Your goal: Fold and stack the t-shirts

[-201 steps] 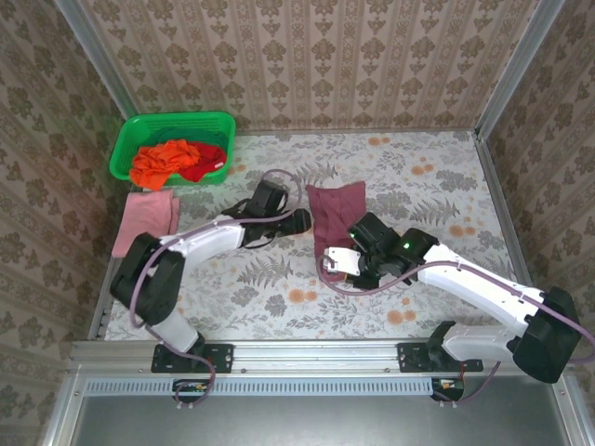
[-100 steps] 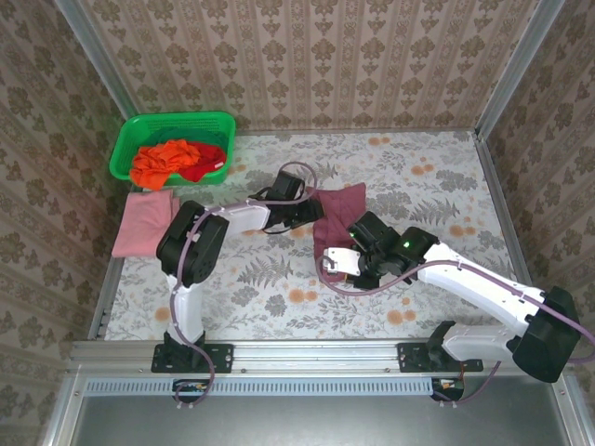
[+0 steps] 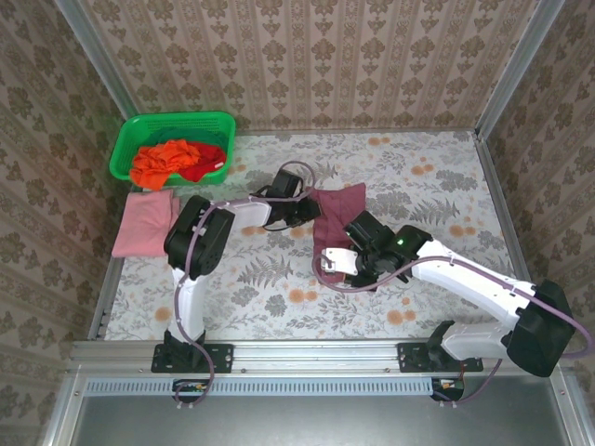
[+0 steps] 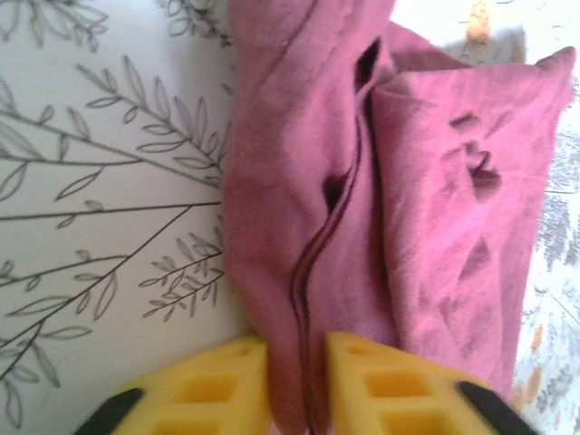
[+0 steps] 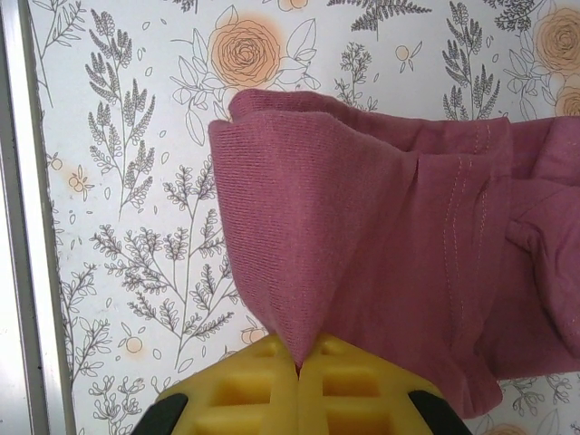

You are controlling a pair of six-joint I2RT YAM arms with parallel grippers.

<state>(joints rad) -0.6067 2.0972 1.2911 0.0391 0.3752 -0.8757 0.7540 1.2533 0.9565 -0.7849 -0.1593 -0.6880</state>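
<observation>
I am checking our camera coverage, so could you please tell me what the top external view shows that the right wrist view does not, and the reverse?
Top external adds the green basket holding the orange shirt and red shirt, the folded pink shirt beside it, and the left pincer at the maroon shirt's left side. Right wrist adds close detail: the hem stitching, and a fold of cloth clamped by the right pincer, its yellow fingers shut. Both show the maroon shirt and the floral table.
</observation>
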